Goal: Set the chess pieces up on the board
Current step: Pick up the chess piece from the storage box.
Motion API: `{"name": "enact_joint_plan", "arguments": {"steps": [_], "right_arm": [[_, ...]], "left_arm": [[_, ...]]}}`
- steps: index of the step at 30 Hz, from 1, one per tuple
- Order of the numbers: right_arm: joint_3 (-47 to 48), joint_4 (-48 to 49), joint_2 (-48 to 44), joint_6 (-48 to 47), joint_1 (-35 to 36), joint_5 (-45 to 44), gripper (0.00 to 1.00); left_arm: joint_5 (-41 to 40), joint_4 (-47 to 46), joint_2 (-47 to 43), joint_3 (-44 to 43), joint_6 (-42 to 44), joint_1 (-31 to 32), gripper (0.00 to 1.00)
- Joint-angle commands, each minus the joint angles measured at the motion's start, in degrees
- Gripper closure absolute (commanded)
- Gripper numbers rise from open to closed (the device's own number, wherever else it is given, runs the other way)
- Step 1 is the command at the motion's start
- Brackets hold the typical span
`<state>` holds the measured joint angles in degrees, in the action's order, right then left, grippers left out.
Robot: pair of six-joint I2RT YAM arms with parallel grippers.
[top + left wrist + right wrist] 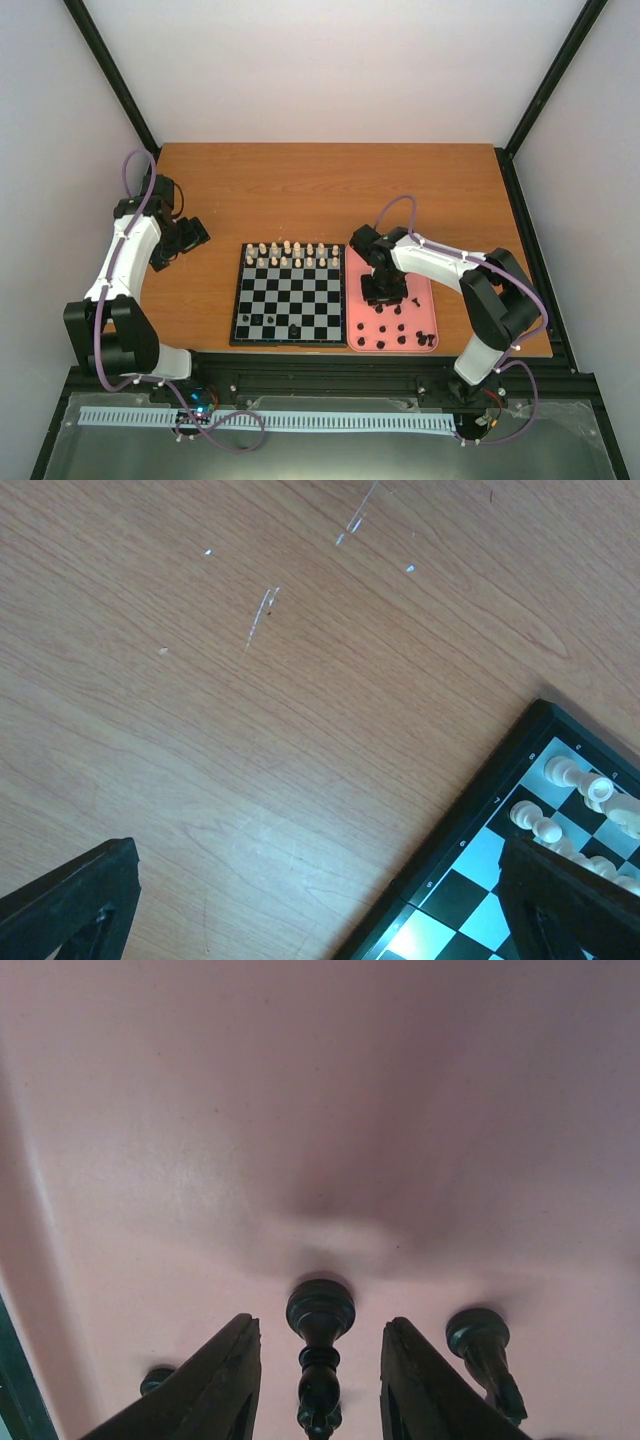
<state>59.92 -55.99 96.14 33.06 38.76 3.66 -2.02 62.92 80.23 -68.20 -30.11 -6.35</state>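
Straddling black chess piece (320, 1308) on pink tray (300, 1110) | right pincer (320, 1360) apart, unclamped | left pincer (315, 880) apart above desk (250, 730) | risk: off-centre closing could topple it into neighbouring piece (480, 1335)

1. Top external: we look down from above and behind on the whole table (330, 190).
2. Left wrist: we look past the left gripper (318, 850) at tabletop and the board (478, 805) corner, shared with view 1.
3. Right wrist: we look past the right gripper (320, 1322), very close to the pink tray (320, 1110).

A wooden bench (330, 190) stood under even light; pale lilac walls (340, 70) rose behind it; black frame posts (113, 80) flanked it.
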Motion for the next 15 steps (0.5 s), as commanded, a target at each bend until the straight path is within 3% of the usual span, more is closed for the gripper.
{"name": "enact_joint_plan", "arguments": {"steps": [1, 15], "right_arm": [[-0.40, -0.39, 0.73, 1.11, 0.44, -0.51, 0.66], [-1.91, 0.55, -0.35, 1.22, 0.44, 0.85, 0.77]], "left_arm": [[0.61, -0.24, -0.44, -0.97, 1.10, 0.29, 0.00], [0.44, -0.03, -1.46, -0.35, 1.11, 0.30, 0.00]]}}
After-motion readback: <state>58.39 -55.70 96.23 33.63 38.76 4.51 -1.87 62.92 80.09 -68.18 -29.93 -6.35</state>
